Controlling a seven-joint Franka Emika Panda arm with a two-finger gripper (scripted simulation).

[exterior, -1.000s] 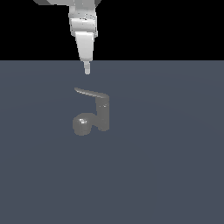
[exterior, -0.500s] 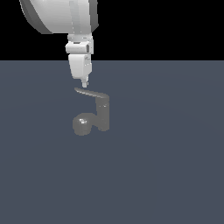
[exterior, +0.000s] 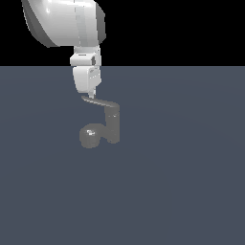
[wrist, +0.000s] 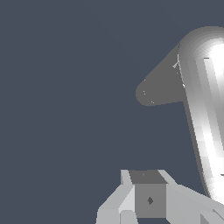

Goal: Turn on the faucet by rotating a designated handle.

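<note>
Pincer [exterior: 92, 94] of mine hangs straight down over the faucet [exterior: 109, 127], its tip at the pointed free end of the handle [exterior: 98, 101]; whether the fingers are parted or closed, and whether they grip or merely touch the lever, I cannot tell. Relative to the faucet's upright post, the handle juts from the post's top toward the exterior view's left, the stubby spout [exterior: 89, 136] sits low on that same side, and the whole fixture stands on the dark grey floor [exterior: 182, 182].
</note>
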